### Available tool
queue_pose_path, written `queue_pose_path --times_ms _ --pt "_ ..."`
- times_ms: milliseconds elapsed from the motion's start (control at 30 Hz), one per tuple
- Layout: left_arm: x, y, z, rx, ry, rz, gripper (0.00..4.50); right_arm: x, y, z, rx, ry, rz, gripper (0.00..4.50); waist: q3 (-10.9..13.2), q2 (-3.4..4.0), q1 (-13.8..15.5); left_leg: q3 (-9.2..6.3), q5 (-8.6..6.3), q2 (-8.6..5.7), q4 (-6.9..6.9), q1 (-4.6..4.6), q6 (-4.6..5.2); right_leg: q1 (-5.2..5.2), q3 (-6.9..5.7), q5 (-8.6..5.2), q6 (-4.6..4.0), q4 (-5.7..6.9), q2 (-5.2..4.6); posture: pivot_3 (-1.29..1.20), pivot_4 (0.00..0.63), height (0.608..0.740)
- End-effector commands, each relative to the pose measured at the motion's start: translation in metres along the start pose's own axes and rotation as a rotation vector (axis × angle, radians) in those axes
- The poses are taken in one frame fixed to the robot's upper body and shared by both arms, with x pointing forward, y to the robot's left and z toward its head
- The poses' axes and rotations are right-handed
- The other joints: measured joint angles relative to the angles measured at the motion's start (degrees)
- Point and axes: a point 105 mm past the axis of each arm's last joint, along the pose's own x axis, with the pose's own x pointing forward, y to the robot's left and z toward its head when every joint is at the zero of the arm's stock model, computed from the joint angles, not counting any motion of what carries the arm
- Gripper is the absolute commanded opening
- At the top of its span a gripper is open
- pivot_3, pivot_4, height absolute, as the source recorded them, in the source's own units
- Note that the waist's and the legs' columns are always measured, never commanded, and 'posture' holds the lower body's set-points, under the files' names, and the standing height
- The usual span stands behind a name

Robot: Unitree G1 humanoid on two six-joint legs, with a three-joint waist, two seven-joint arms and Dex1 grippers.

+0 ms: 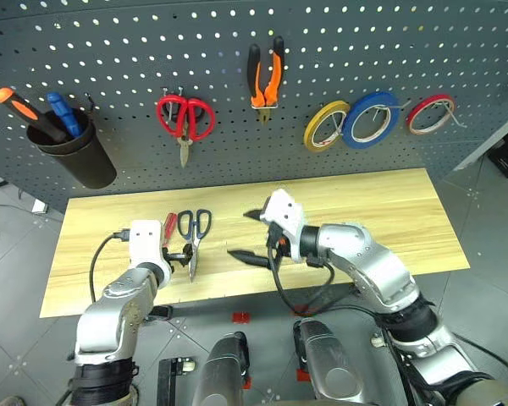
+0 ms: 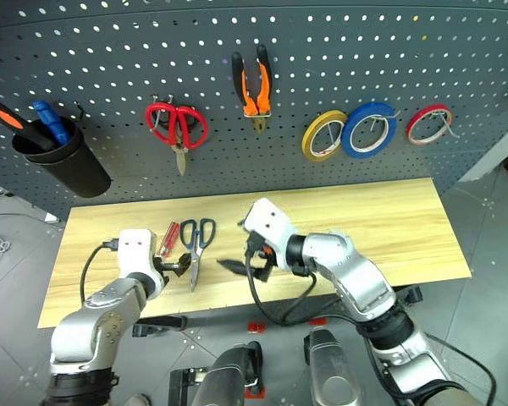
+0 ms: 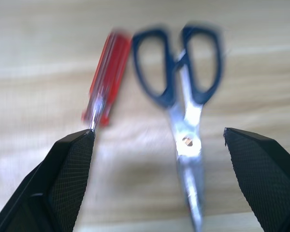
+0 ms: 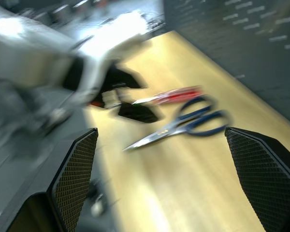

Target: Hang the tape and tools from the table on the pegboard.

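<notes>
While pliers (image 1: 266,78) and tape (image 1: 372,120) are hung on the pegboard (image 1: 135,51), screwdriver (image 1: 168,228) and scissors (image 1: 194,237) are left left of the desk's (image 1: 372,211) centre, both pincers (image 1: 184,251) (image 1: 247,235) spread, empty.

Left hand (image 1: 184,253), fingers spread, beside dark-blue-handled steel scissors (image 1: 194,237) and slim red-handled screwdriver (image 1: 168,228) on light wood-grain counter (image 1: 389,220). Right hand (image 1: 252,235) spread wide, near centre.
</notes>
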Motion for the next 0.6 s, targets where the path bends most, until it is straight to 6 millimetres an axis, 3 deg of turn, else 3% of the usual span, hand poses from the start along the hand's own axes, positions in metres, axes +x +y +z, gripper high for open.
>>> queue_pose_path --times_ms 33,433,600 --pt "0.01 -0.006 -0.002 0.007 0.024 0.008 4.48 0.002 0.015 0.013 -0.015 -0.033 0.057 4.49 0.0 -0.01 0.06 -0.03 0.01 0.01 0.02 0.01 -0.02 0.02 -0.04 0.01 0.0 0.02 0.0 -0.26 0.329 0.74" --pt "0.048 -0.028 -0.003 -0.068 0.111 -0.04 4.48 0.002 0.011 0.016 -0.014 -0.02 0.038 4.49 0.01 -0.09 0.09 -0.02 0.03 -0.01 0.03 -0.07 -0.06 0.0 -0.07 0.03 0.02 -0.08 -0.02 -0.28 0.332 0.74" --pt "0.055 -0.031 -0.008 -0.144 0.15 -0.071 3.02 -0.001 0.005 0.02 -0.057 -0.002 0.026 4.5 0.0 -0.09 -0.06 -0.04 0.04 0.0 0.06 -0.01 -0.08 0.04 -0.12 0.04 0.04 -0.03 -0.02 -0.31 0.329 0.74"
